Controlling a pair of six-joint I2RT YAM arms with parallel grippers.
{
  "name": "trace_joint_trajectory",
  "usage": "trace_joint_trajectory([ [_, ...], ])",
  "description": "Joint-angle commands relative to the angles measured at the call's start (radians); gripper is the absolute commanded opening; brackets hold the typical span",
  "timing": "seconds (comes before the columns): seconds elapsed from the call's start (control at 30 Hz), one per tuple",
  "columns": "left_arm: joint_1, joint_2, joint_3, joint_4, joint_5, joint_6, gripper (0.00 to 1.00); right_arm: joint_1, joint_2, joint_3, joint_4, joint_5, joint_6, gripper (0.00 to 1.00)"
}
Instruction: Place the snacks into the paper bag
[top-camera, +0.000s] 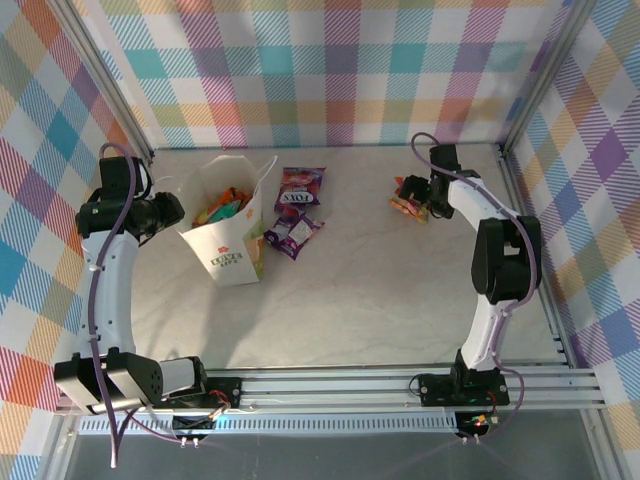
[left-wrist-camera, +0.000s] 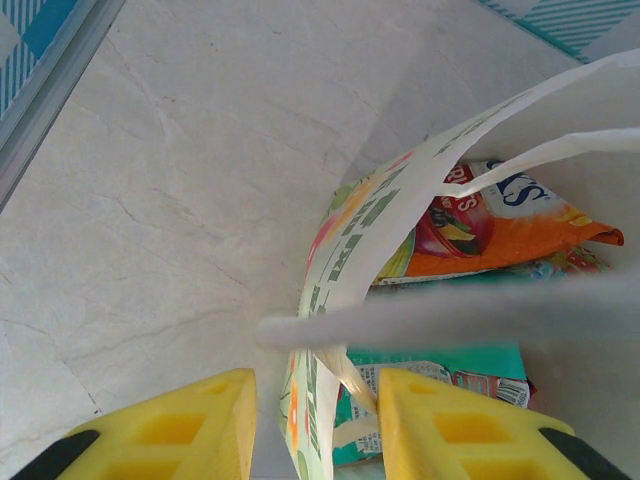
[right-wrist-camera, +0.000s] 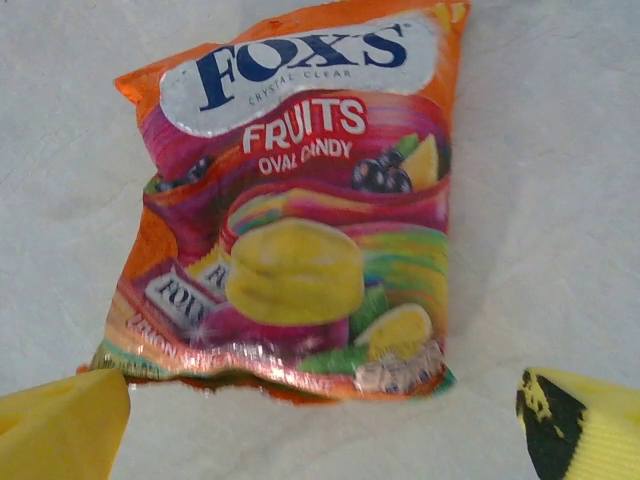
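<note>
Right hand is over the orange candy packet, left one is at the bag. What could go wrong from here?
The flat orange foil candy packet lies flush on the table under the open right hand; the fingers may skid off its glossy face. The wall of the white flower-print paper bag stands between the fingers of the left hand with gaps showing; it could slip free and the mouth may sag shut.

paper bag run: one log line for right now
left gripper astride paper bag wall, grip unclear | right gripper open over fox's fruits packet | two purple packets beside bag | teal packet in bag
</note>
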Motion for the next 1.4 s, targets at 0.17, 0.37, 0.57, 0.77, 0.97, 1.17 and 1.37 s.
trace_joint_trajectory([
  [0.17, 0.017, -0.03, 0.015, -0.018, -0.024, -0.002, 0.37, -0.03, 0.111, 0.093, 0.018, -0.098, 0.009, 0.99],
  [0.37, 0.018, -0.028, -0.004, -0.018, -0.036, 0.004, 0.37, -0.051, 0.125, 0.087, 0.016, -0.096, 0.003, 0.99],
  [0.57, 0.018, -0.017, -0.006, -0.017, -0.034, 0.002, 0.38, -0.066, 0.107, 0.065, 0.017, -0.113, 0.0, 0.99],
  [0.77, 0.018, -0.015, -0.006, -0.018, -0.036, 0.004, 0.38, -0.077, 0.119, 0.061, 0.022, -0.142, -0.004, 0.99],
  [0.97, 0.018, -0.011, 0.002, -0.027, -0.043, 0.007, 0.39, -0.097, 0.147, 0.065, 0.034, -0.194, 0.016, 0.99],
  [1.17, 0.017, -0.012, 0.012, -0.032, -0.046, 0.007, 0.39, -0.104, 0.169, 0.076, -0.013, -0.194, 0.014, 0.99],
  [1.37, 0.017, -0.011, 0.016, -0.037, -0.043, 0.007, 0.39, -0.103, 0.193, 0.079, -0.02, -0.215, 0.0, 0.99],
])
